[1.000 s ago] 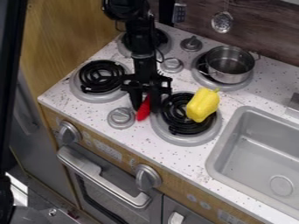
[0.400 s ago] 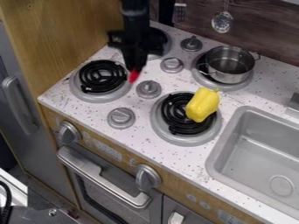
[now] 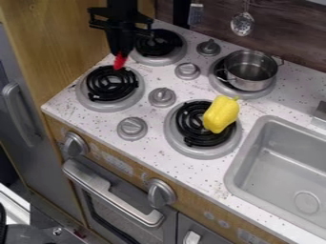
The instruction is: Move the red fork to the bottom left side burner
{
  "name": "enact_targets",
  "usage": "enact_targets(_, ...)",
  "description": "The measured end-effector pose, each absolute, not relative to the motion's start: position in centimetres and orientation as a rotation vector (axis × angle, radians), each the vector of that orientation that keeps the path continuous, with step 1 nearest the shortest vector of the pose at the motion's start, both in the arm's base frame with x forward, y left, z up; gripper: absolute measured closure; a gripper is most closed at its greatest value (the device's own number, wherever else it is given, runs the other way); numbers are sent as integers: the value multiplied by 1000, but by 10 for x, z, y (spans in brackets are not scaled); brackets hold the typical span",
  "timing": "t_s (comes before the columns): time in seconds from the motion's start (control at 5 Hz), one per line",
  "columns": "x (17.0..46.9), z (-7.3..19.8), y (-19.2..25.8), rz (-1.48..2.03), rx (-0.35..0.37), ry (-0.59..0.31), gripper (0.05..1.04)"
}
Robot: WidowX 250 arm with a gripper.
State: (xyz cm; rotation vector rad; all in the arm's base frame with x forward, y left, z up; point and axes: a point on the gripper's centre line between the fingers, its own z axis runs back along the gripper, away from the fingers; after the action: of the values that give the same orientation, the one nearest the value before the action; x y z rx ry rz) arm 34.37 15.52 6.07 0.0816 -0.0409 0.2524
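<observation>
White counter top with dark specks (image 3: 205, 170) ran beside a brown wood wall (image 3: 60, 35). Black pincer (image 3: 119, 56) was at the upper left, pointing down and closed tight on the red fork (image 3: 119, 61). Only a bit of red poked out below its tips, about over the bottom left burner (image 3: 109, 86). How high it was could not be told. To do this well, the arm needed to keep the fork over the black rings, then go down slowly and let go softly. If it let go too near the edge, the fork might slide off. The top left burner (image 3: 158, 44) sat close behind, so drifting back would be bad. A yellow pepper (image 3: 221, 114) lay on another burner, and a metal pot (image 3: 250, 71) sat farther back, both out of the way.
</observation>
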Motion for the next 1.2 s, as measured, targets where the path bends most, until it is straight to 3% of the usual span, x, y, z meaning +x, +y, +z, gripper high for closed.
enact_targets(0.8,340,-31,190,109,98,75,960)
enact_targets(1.2,344,-34,196,101,115,83,928)
